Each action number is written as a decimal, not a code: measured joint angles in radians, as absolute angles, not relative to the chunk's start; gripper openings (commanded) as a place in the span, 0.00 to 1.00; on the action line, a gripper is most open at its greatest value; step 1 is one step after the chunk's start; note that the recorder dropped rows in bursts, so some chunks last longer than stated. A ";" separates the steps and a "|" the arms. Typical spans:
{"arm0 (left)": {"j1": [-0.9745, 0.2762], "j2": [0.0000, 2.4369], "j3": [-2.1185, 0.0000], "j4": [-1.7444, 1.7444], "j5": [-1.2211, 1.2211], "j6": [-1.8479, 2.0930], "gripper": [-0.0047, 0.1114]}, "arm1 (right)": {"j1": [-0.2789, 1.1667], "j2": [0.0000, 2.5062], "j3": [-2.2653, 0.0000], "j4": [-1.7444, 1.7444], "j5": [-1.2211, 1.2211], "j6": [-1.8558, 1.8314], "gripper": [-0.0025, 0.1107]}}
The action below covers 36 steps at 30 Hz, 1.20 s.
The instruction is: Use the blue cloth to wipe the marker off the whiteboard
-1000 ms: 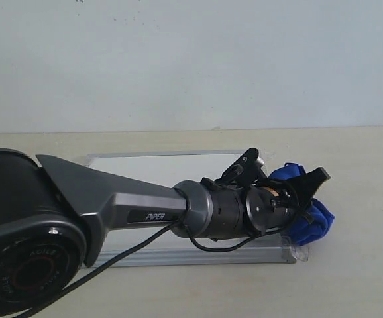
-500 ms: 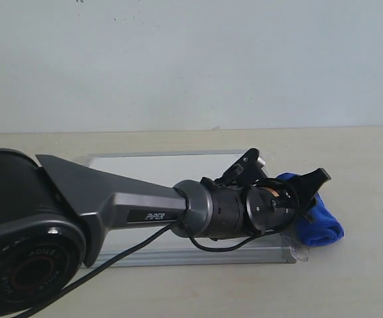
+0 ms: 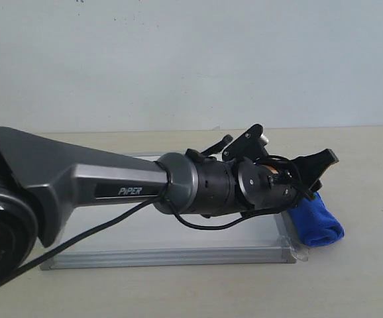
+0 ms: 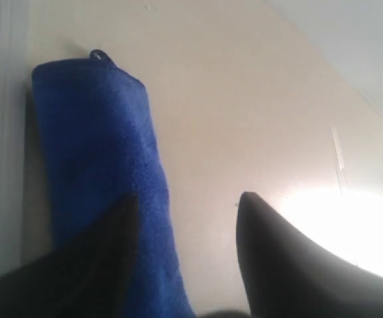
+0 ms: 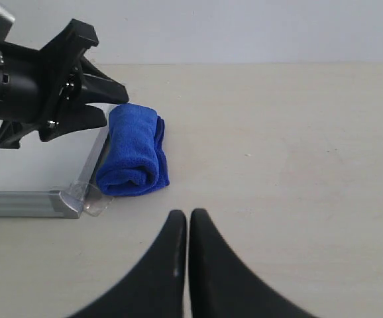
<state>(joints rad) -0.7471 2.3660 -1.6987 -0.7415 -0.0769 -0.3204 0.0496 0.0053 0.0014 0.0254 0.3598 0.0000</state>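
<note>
Beige tabletop point(image 5: 277, 132), blue cloth point(image 5: 132, 152) beside whiteboard point(image 5: 26, 202); L pincer point(image 4: 186, 197) spread; only R cam shows R pincer point(image 5: 188, 215), closed.

**A:** Exterior view: where is it placed?
**B:** Low and close beside the left arm's base, facing along the arm toward the left gripper point(image 3: 317, 173) and the wall point(image 3: 191, 59) beyond.
**A:** The wrist views?
**B:** Left: just behind its gripper, aimed down, very near the blue cloth point(image 4: 92, 132) on the desk point(image 4: 244, 99). Right: behind the right gripper point(image 5: 187, 215), farther off, looking obliquely across the desk. All three share the cloth beside the whiteboard point(image 5: 26, 202) corner.
</note>
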 measured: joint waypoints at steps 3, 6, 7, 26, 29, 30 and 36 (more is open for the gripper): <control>-0.743 2.337 -1.645 -0.734 -0.077 -0.312 0.43 | 0.050 0.005 0.001 0.025 0.360 0.000 0.03; -0.742 2.298 -1.593 -0.721 -0.077 -0.293 0.43 | 0.050 0.005 0.001 0.025 0.360 0.000 0.03; -0.742 2.283 -1.574 -0.716 -0.077 -0.285 0.43 | 0.050 0.005 0.001 0.025 0.360 0.000 0.03; -0.750 1.883 -1.074 -0.674 -0.200 -0.037 0.43 | 0.050 0.005 0.001 0.025 0.360 0.000 0.03; -0.750 1.834 -1.018 -0.672 -0.210 -0.011 0.43 | 0.050 0.005 0.001 0.025 0.360 0.000 0.03; -0.750 1.820 -0.997 -0.672 -0.211 0.000 0.43 | 0.050 0.005 0.001 0.025 0.360 0.000 0.03; -0.750 1.770 -0.934 -0.670 -0.195 0.010 0.43 | 0.050 0.005 0.001 0.025 0.360 0.000 0.03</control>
